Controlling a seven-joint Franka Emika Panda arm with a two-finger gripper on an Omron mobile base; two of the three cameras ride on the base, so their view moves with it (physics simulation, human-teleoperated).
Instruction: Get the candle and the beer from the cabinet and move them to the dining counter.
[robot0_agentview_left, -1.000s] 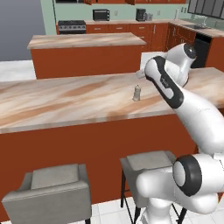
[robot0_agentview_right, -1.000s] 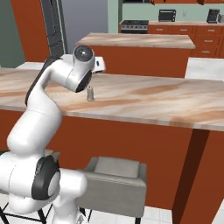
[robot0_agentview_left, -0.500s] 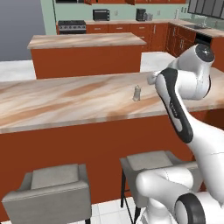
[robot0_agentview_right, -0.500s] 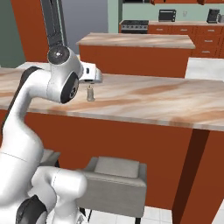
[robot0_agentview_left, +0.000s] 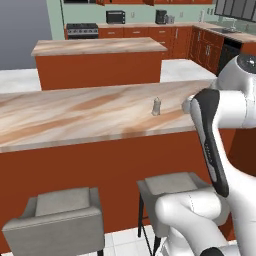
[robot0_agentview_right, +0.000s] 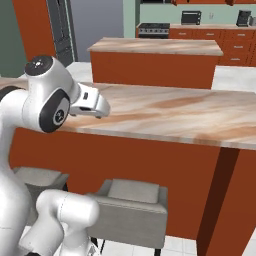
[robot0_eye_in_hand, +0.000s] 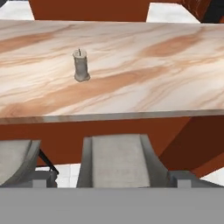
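candle (robot0_agentview_left: 156, 106) stands upright on the dining counter (robot0_agentview_left: 75, 117), alone on the marbled top, back from the near edge, above the gap between two grey stools (robot0_agentview_left: 57, 215). in the hand view it sits upper left (robot0_eye_in_hand: 80, 65), wick showing, nothing touching it. so the candle half of the job reads as done.

gripper fingers cannot be made out in any view; going by the record they are spread wide, and nothing seems to be carried. white arm (robot0_agentview_left: 220, 120) is folded close to the base at the counter's edge, well apart from the candle.

no beer bottle on this counter or on the island (robot0_agentview_left: 97, 47) behind. judgement: next step is the bottle, which calls for turning away toward the cabinet and taking it by the body, upright.

containers: none within reach here; the cabinets along the far wall look closed, contents hidden.
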